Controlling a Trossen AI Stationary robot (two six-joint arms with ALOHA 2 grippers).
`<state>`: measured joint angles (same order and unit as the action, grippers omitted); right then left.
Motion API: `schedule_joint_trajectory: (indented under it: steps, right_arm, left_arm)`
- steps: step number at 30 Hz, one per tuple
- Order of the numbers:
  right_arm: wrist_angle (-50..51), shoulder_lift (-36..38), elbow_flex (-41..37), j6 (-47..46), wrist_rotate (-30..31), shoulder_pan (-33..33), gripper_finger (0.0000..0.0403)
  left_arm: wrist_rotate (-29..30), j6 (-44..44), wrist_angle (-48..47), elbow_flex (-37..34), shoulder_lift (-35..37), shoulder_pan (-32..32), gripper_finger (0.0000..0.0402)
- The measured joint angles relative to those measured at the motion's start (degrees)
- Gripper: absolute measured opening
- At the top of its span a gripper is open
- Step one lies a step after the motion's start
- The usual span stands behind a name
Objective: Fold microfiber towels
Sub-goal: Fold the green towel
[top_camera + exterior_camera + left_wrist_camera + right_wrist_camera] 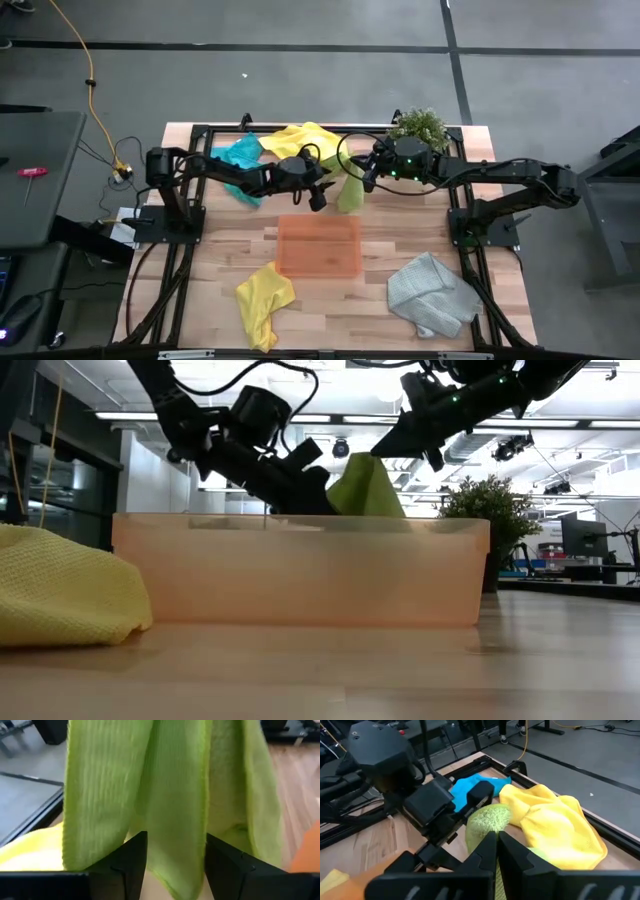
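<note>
Table (330, 300) carries orange tray (318, 246) at centre. Green towel (350, 192) hangs in air just behind tray, pinched at top by right gripper (366, 180). Left gripper (322, 196) beside it, fingers spread around hanging cloth.

Both arms reach in over table's far middle. Right gripper (497, 845) pinched tight on lime green towel (350, 193). Left gripper (175, 855) fingers apart, towel hanging between them.
</note>
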<state>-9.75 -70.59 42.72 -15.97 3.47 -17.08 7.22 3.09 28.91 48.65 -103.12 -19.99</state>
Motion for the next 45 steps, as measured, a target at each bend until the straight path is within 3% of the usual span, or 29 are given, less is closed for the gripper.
schedule_joint_trajectory:
  steps: [5,9,11,19,28,32,37,45]
  right_arm:
    - [0.0,0.0,0.0,0.0,0.0,-0.1,0.0]
    - [0.0,0.0,0.0,1.0,0.0,-0.2,0.0]
    - [0.0,0.0,0.0,1.6,0.0,-0.2,0.0]
    - [2.4,0.0,0.0,4.9,0.1,-0.2,0.0016]
    - [7.8,0.0,0.0,12.2,0.3,-0.2,0.0147]
    - [8.0,0.0,0.0,14.4,-1.4,0.3,0.0182]
    - [7.8,0.0,0.0,14.3,-3.5,0.7,0.019]
    - [8.2,-1.1,0.0,16.0,-6.6,0.6,0.019]
  left_arm:
    - [0.6,-1.0,-0.6,0.0,-0.1,0.0,0.0131]
    - [0.7,-0.5,-0.9,0.0,0.1,-0.5,0.0037]
    - [0.7,-0.5,-2.2,0.0,1.1,-1.1,0.0011]
    - [-1.4,4.2,-17.9,2.6,11.1,-4.3,0.0002]
    - [-3.7,12.0,-42.3,6.6,19.8,-5.9,0.0]
    - [-3.6,15.3,-49.4,8.9,22.8,-5.7,0.0]
    - [-3.8,17.1,-52.4,14.1,24.5,-5.8,0.0]
    - [-12.9,22.0,-60.0,18.9,21.6,-4.7,0.0]
